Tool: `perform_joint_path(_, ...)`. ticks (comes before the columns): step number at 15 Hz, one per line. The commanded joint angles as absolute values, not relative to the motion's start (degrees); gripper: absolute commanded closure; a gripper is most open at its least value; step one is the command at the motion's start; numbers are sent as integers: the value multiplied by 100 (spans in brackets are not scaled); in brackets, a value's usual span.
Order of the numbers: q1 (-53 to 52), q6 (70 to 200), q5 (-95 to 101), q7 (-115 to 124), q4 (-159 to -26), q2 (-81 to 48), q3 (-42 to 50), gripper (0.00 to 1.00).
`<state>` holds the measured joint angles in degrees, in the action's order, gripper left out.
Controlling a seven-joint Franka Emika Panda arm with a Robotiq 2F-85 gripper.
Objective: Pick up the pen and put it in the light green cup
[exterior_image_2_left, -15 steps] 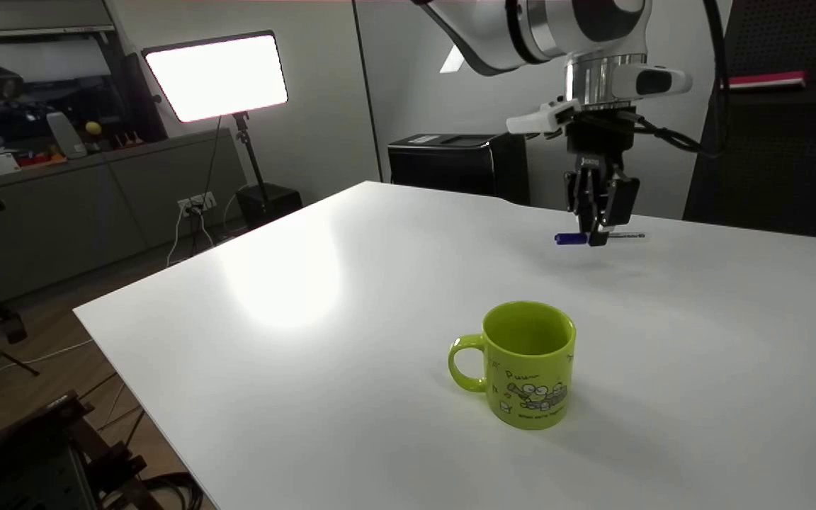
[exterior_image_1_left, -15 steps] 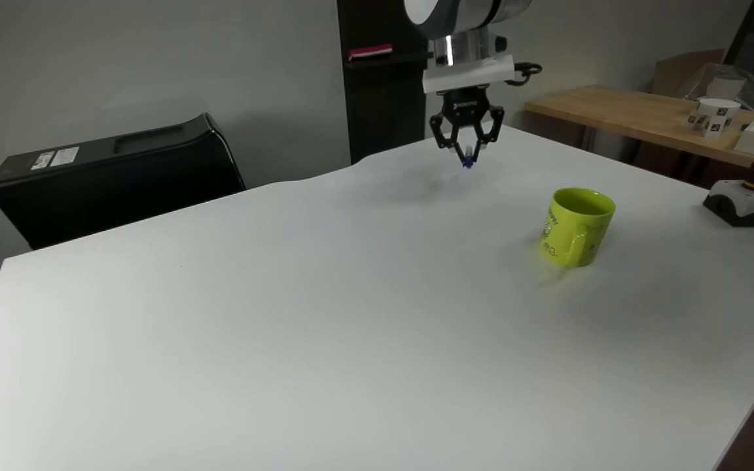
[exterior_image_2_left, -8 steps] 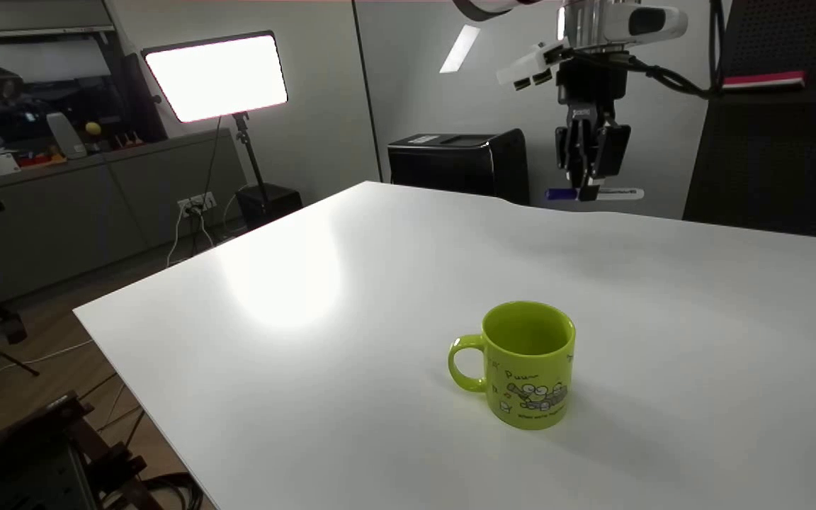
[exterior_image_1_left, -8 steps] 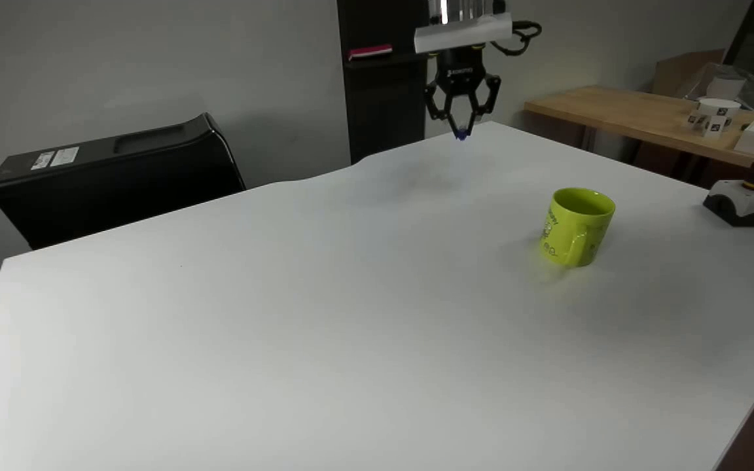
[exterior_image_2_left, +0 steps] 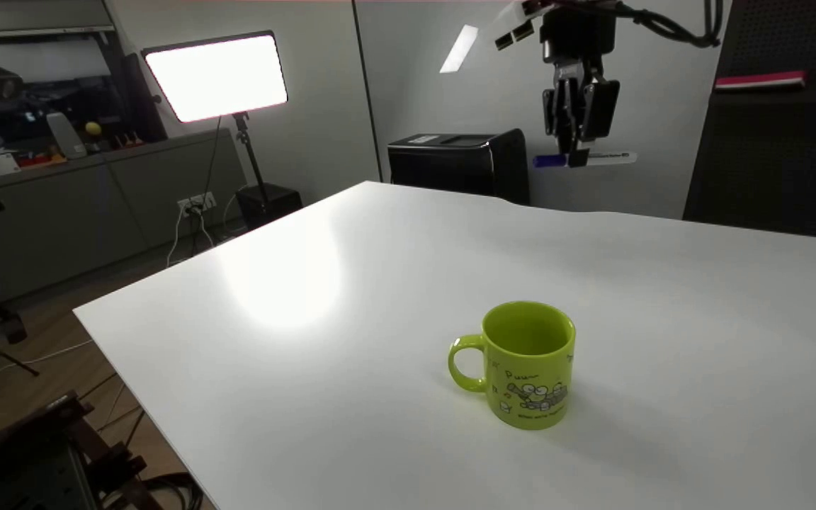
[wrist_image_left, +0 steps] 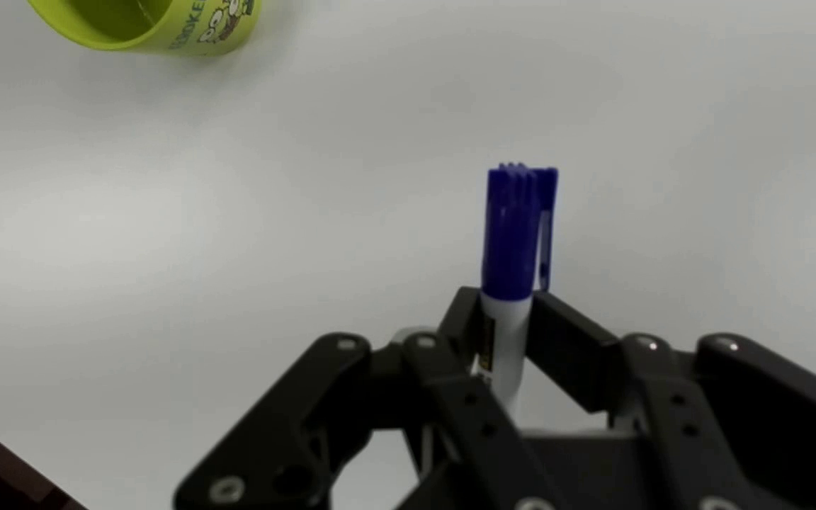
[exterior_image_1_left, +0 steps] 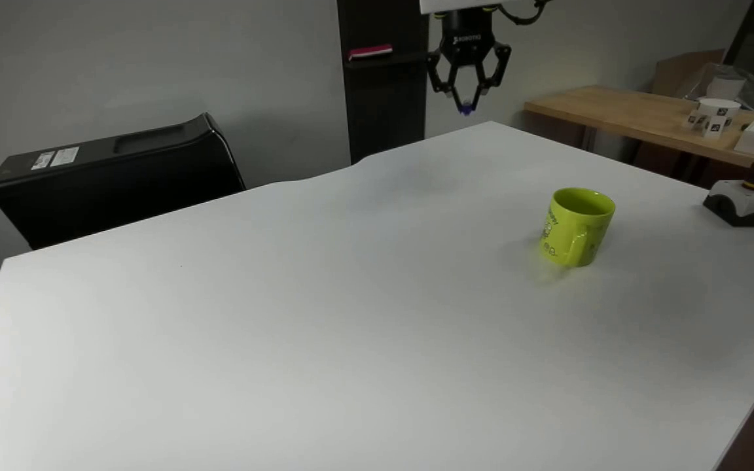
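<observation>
The jaws pinch the blue-capped marker (wrist_image_left: 508,280) level above the bench (exterior_image_2_left: 380,283): pickup looks done, next carry and tip it into the lime-green mug (exterior_image_2_left: 529,379).

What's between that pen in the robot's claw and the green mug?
In the wrist view, only bare white tabletop shows between the pen, held in the gripper, and the light green cup. Both exterior views show the pen in mid-air.

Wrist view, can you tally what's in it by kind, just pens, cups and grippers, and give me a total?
Pen: 1, blue-capped
Cup: 1, light green, partly out of frame
Gripper: 1, closed on the pen
Total: 3
</observation>
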<state>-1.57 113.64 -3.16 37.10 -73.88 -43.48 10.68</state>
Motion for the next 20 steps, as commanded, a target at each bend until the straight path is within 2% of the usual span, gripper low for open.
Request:
perform_joint_path(1, -330, 11932, -116, 3969, -8783, -3371, 1105, 94)
perform_joint_path(13, -510, 13955, 962, 4608, -12266, -1571, 1249, 94)
perform_joint_path(20, -302, 14341, 1980, 5087, -13330, -902, 1404, 94)
